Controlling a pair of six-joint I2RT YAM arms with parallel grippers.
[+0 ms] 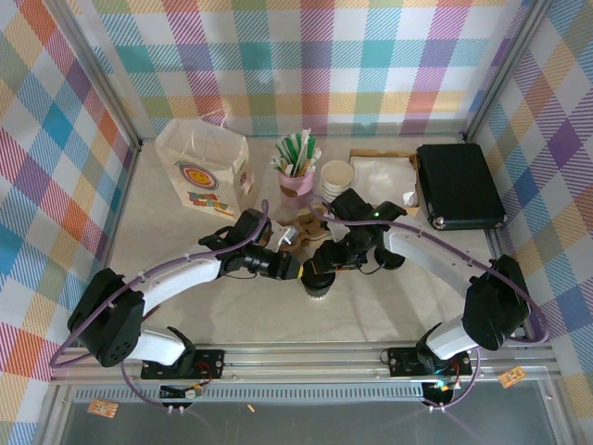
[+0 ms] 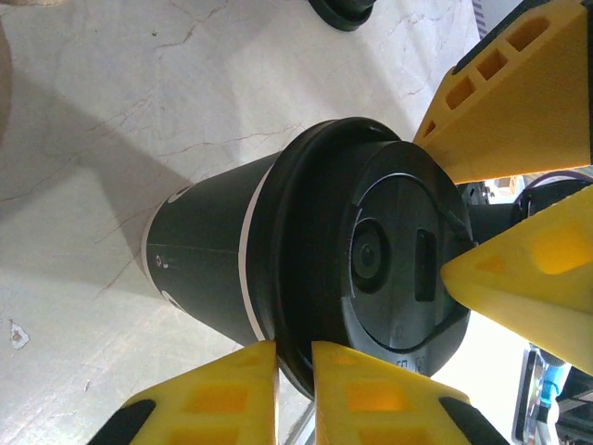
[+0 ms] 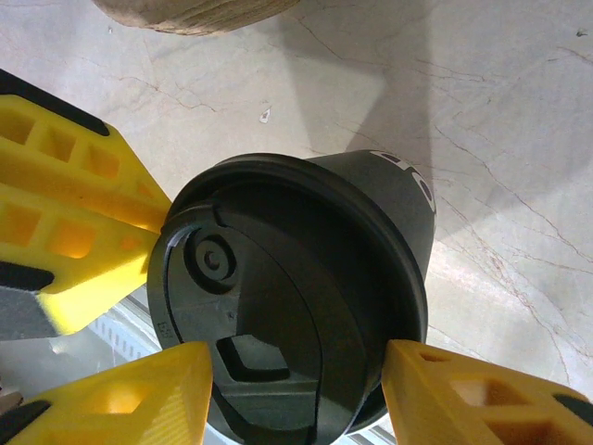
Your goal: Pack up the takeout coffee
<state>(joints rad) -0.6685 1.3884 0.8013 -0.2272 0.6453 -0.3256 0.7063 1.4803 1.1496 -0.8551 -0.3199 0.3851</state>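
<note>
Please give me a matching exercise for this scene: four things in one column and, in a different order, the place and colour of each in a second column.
Things:
1. bag
2. case
3. coffee
4. stick holder

Descriptions:
A. dark, in the middle, in front of the rest
B. black, back right
C. pale, back left
D. pink, back centre

Pairs: 1-C, 2-B, 3-A, 4-D.

Left arm (image 1: 176, 278) and right arm (image 1: 435, 255): white shells, black joints
Smooth white link covers are alternating with bulky black motor housings, lilac cables (image 1: 262, 218) are running along both arms, and blocky yellow fingers (image 3: 463, 399), moulded with hollow rectangular cells, are ending in black mounts.
</note>
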